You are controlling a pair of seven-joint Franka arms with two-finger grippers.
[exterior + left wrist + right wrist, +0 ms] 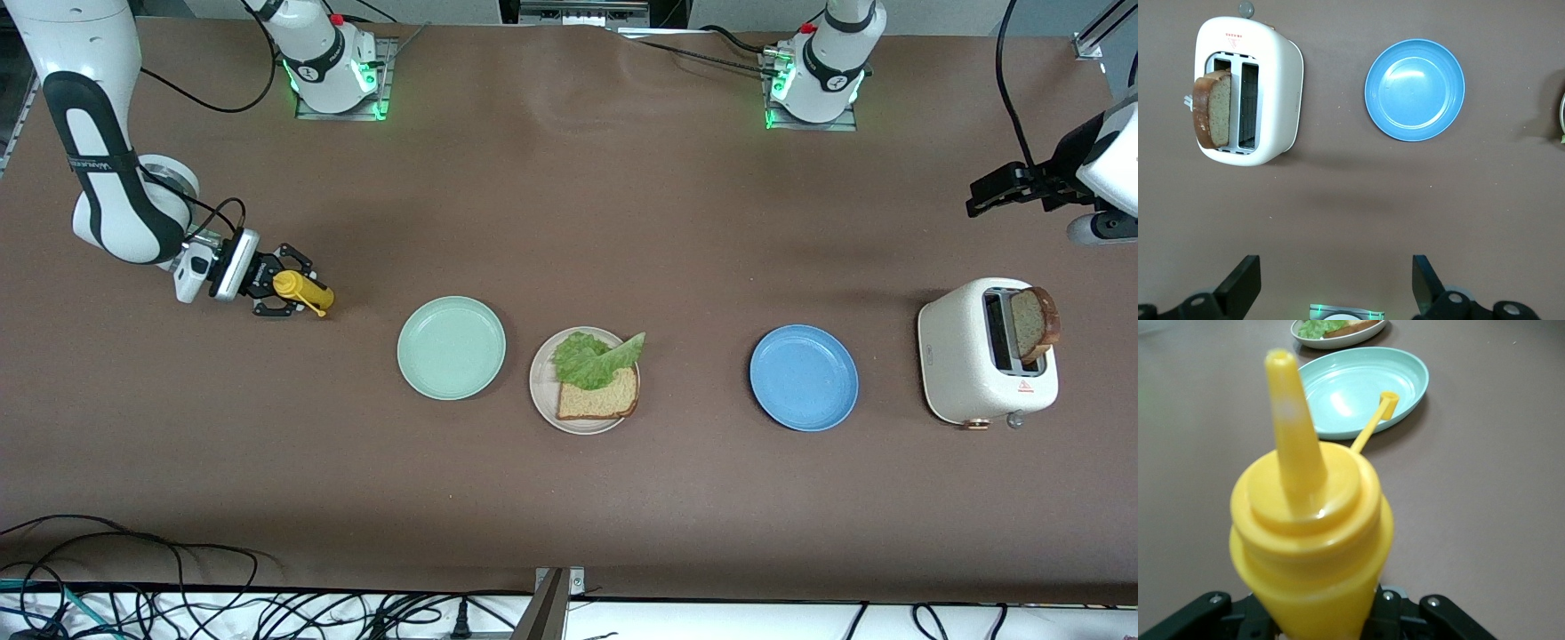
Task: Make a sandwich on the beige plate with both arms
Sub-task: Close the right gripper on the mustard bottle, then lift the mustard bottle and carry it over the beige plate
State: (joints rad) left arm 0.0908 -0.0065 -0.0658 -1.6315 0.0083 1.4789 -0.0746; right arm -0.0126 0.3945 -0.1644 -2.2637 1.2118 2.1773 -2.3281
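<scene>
Right wrist view: the right gripper (pixel 286 294) has its fingers around a yellow mustard bottle (pixel 1310 540), at nine o'clock from the beige plate (pixel 544 389). Judged step: fetching mustard; next, carry it over the lettuce (pixel 594 357) and bread slice (pixel 597 398). The left gripper (pixel 1335 283) waits wide open above the toaster (pixel 985 363).

The front view looks down steeply across the bench (pixel 569 498). The left wrist view shares its toaster (pixel 1248 90); the right wrist view, close on a yellow bottle (pixel 1311 540), probably faces the mint plate (pixel 1361 390).
</scene>
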